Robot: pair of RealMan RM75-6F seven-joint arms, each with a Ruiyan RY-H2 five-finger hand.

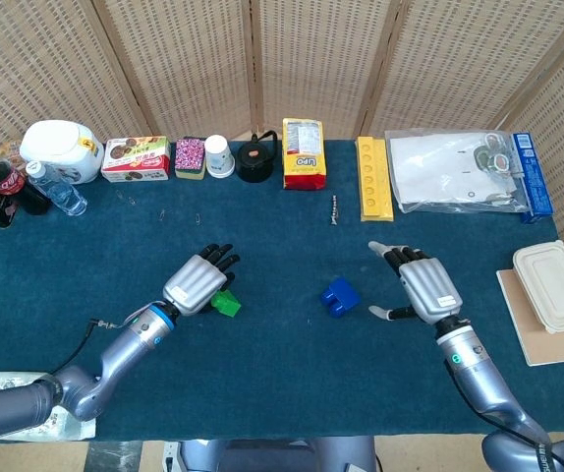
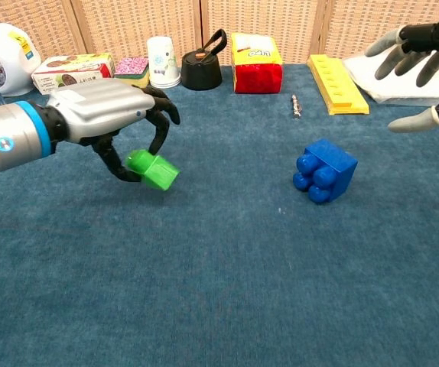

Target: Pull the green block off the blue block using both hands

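My left hand [image 1: 199,282] [image 2: 111,115] grips the green block [image 1: 226,303] [image 2: 153,169] just above the blue cloth, left of centre. The blue block [image 1: 340,296] [image 2: 325,169] lies alone on the cloth on its side, studs facing the chest camera. To its right my right hand [image 1: 423,285] [image 2: 422,57] hovers with fingers spread and holds nothing, well apart from the blue block.
Along the table's far edge stand a white jar [image 1: 62,149], a snack box [image 1: 136,158], a paper cup [image 1: 219,155], a black kettle [image 1: 256,158], a yellow-red packet [image 1: 304,153] and a yellow tray [image 1: 374,177]. A lidded container [image 1: 554,286] sits at the right.
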